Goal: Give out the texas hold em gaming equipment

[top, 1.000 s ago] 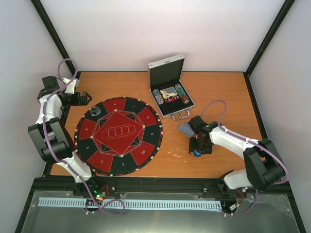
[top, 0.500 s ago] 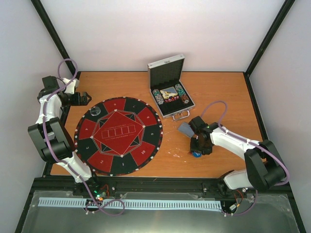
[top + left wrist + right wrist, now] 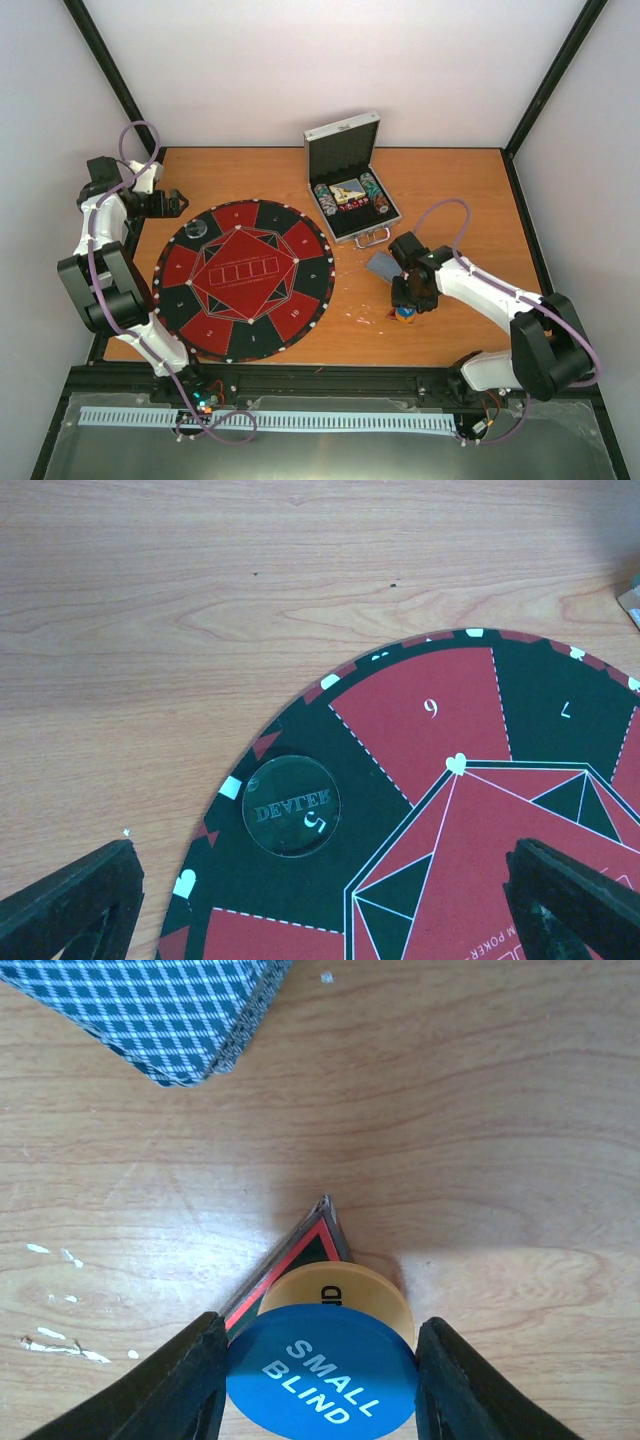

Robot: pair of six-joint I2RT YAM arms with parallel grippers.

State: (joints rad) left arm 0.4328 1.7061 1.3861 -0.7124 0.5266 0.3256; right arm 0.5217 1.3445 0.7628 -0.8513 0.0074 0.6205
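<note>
The right gripper [image 3: 320, 1365], working nearest the arm bases at about 4 o'clock of the mat [image 3: 300, 240], is narrowing its jaws over the last second and is now pinching the blue disc [image 3: 320, 1385] by its rim, both fingers touching it. I am reading this as the small blind's pick-up getting under way, its delivery to a seat not yet done; it is lifting off the table [image 3: 500, 1140]. The blue disc is showing as smooth matt plastic with white lettering, held above a yellow disc [image 3: 345, 1295] of the same round shape, both overlapping the thin, sharp-cornered black-red triangle marker [image 3: 300, 1245]. At 11 o'clock of them the playing cards [image 3: 190, 1010] are sitting as a squared deck with diamond-checked backs. Farther off, the left gripper [image 3: 322, 900] is hanging fully spread and empty over the flat printed mat, the glassy clear disc [image 3: 291, 806] resting at its 10 o'clock edge. At the mat's 1 o'clock the silver, hard-edged case [image 3: 345, 150] is standing open, holding the poker chips [image 3: 322, 195]
</note>
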